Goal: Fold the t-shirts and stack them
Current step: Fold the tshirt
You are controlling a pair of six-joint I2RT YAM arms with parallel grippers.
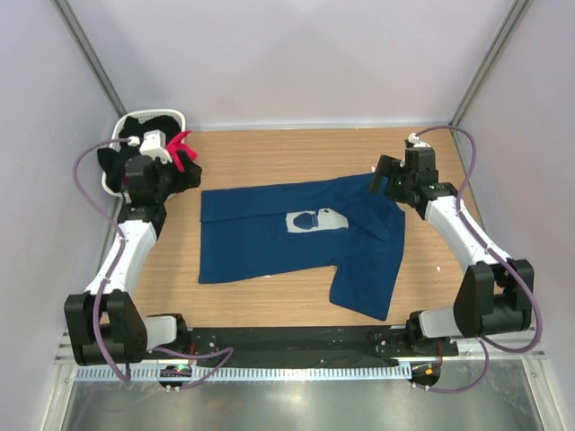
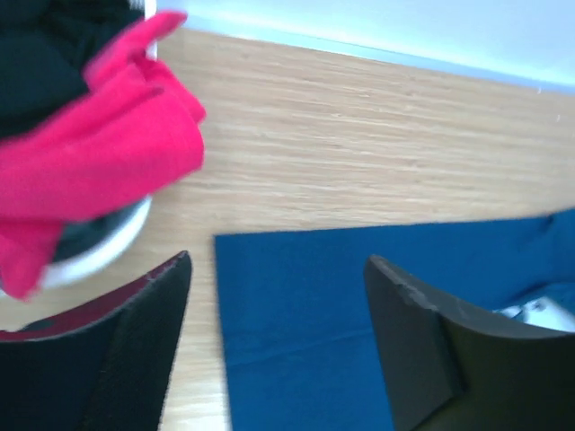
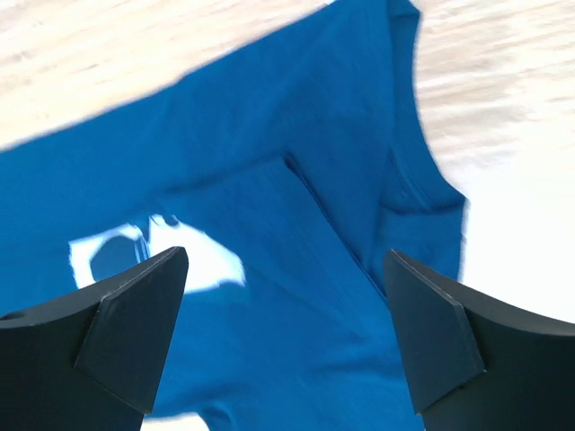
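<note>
Navy blue fabric t-shirt with pale chest print lies flat mid-desk, long axis left-right, hem left, collar right. A small white woven basket, far-left and partly hidden by the left arm, holds black fabric and a bright pink t-shirt spilling over its rim. The left gripper over the hem corner and the right gripper over the collar both have fingers spread, empty.

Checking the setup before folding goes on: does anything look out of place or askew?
The pink shirt spills over the rim of the white basket at the far left. The blue shirt lies unevenly: its far sleeve is folded in over the body, while the near sleeve sticks out flat. No damage shows.
</note>
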